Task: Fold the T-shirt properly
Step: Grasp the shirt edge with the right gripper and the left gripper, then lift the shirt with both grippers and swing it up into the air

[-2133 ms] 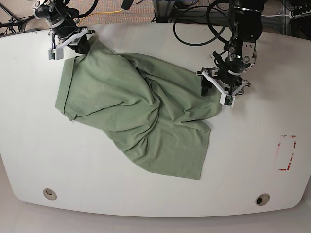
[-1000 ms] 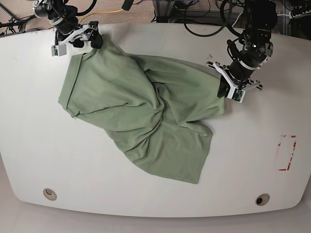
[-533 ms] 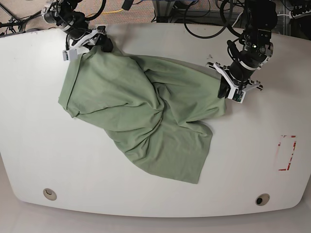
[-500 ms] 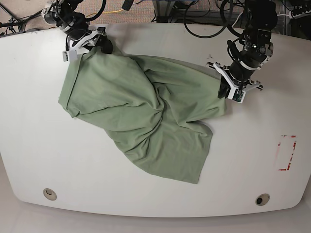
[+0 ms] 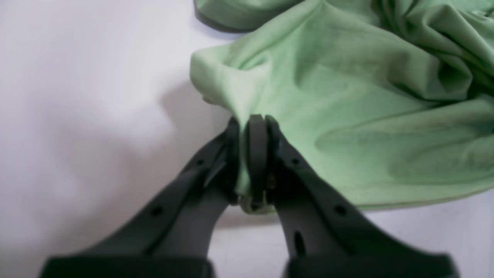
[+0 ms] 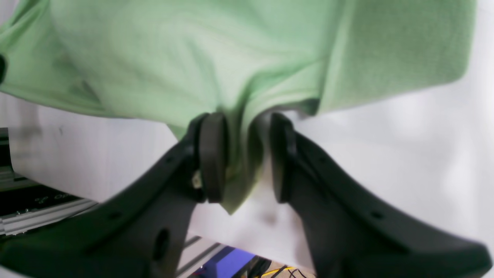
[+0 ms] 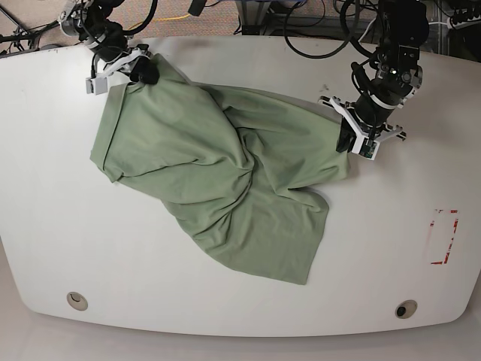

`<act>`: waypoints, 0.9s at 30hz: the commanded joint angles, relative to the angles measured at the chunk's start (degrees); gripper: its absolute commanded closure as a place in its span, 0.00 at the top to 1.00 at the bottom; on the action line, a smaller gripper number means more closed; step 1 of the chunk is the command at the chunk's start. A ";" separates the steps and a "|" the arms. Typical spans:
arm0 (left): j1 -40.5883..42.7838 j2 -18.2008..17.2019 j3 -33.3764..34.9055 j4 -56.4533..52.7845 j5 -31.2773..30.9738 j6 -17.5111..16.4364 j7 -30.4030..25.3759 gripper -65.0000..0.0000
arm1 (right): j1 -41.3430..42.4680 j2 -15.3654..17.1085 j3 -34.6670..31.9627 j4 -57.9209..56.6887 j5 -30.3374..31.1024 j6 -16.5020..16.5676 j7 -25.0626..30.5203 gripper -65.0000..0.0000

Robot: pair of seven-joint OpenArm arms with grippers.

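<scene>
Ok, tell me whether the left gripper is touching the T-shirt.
Touching. In the left wrist view the left gripper has its jaws pressed together on a pinched fold of the T-shirt, with green cloth showing between them and below.

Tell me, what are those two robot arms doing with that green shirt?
They are getting ready to fold the T-shirt, which lies crumpled on the white table. The left gripper is pinched shut on one edge of it. The right gripper has cloth between its fingers at the far corner, with a gap showing on one side. No fold is made yet.
</scene>
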 commanded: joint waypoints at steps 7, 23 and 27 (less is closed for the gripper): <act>-0.53 -0.41 -0.19 0.88 -0.36 0.05 -1.29 0.00 | -0.25 1.88 0.70 0.33 0.06 -0.10 -0.15 0.22; 1.14 -0.41 -1.78 1.41 -0.53 0.05 -1.47 0.00 | -4.12 1.88 0.61 7.89 0.50 -0.10 -0.50 0.00; 2.99 -0.41 -4.85 2.29 -0.53 -0.03 -1.38 0.00 | -6.58 1.79 0.70 13.78 0.50 -0.10 -0.50 0.00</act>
